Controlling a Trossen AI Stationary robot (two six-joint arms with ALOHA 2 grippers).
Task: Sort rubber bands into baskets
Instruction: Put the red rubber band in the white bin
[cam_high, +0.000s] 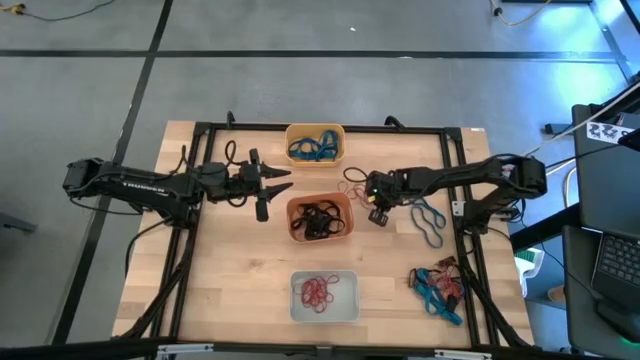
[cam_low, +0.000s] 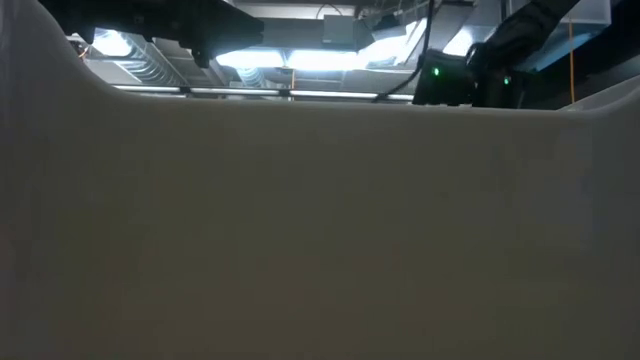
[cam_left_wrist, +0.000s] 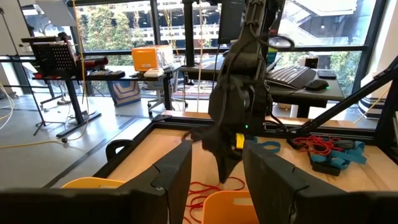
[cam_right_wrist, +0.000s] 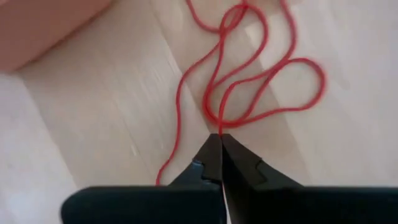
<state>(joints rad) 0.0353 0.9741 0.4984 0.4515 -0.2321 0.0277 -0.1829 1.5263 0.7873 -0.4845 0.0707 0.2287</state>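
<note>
Red rubber bands lie tangled on the wooden table to the right of the red-orange basket, which holds black bands. My right gripper points steeply down over them, shut on a red strand; the high view shows the right gripper there too. My left gripper hovers level and open to the left of the baskets, touching nothing. The yellow basket at the far side holds blue bands. The whitish basket at the near side holds red ones. My right gripper pinches red band strands between its two fingertips, partway along their loops. The fingers come from above, slanting down. The loops beyond the fingertips spread out slack on the wood.
A loose blue band lies under the right arm. A pile of blue, red and black bands sits at the near right corner. A black frame borders the table. The low view is blocked by a pale wall.
</note>
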